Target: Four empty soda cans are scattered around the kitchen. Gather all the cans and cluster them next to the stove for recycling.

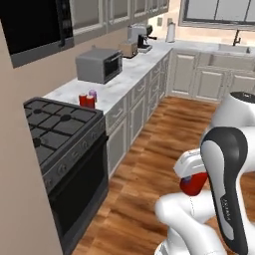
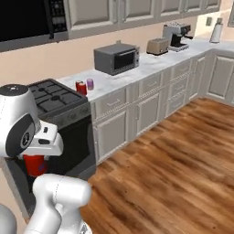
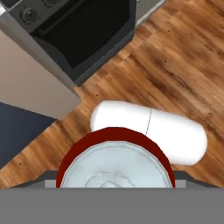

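My tool (image 2: 35, 161) is clenched on a red can (image 2: 35, 164) held low before the stove (image 1: 60, 134); I should lift it clear of the table (image 1: 124, 74) edge, setting it upright beside the clustered cans (image 1: 87, 99).

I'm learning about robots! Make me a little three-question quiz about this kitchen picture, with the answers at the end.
1. True or false: the robot's gripper holds a red soda can with a silver top.
2. How many small cans stand on the white marble counter beside the dark gas stove?
3. What sits nearest the stove? A) grey toaster oven B) beige toaster C) silver coffee machine

Key: 1 true. 2 three: two red, one purple. 3 A.
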Tool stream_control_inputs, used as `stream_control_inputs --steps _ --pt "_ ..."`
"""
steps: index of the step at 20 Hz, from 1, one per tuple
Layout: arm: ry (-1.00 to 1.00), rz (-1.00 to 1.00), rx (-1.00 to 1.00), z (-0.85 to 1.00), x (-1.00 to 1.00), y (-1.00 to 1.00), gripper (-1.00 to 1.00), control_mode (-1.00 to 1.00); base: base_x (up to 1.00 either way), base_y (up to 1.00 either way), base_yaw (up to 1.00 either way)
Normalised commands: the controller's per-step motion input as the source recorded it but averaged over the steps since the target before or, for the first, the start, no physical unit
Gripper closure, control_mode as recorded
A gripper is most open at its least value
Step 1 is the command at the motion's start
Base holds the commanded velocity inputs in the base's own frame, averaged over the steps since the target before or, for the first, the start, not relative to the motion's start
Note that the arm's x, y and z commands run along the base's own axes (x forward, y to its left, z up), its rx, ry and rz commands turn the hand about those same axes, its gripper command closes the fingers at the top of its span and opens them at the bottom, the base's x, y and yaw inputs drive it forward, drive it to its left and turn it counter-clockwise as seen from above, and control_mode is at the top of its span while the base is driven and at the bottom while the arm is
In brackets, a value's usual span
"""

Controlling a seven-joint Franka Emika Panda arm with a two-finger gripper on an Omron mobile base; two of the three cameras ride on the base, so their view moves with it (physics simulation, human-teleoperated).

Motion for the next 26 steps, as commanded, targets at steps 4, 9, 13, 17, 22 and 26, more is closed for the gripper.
stream_control_inputs --steps 4,9,13,17,22,26 --pt "0.0 0.0 0.0 0.0 0.0 0.0 1.0 1.0 1.0 -0.28 0.4" --pt "0.0 0.0 0.0 0.0 0.0 0.0 1.0 1.0 0.96 -0.59 0.31" --pt "0.0 0.0 0.0 0.0 0.0 0.0 1.0 1.0 1.0 -0.56 0.33" --pt "0.0 0.0 0.0 0.0 0.0 0.0 1.0 1.0 1.0 -0.33 0.34" --pt "0.0 0.0 0.0 0.0 0.0 0.0 1.0 1.0 0.93 -0.01 0.32" --pt "0.0 0.0 0.0 0.0 0.0 0.0 1.0 1.0 0.86 0.06 0.27"
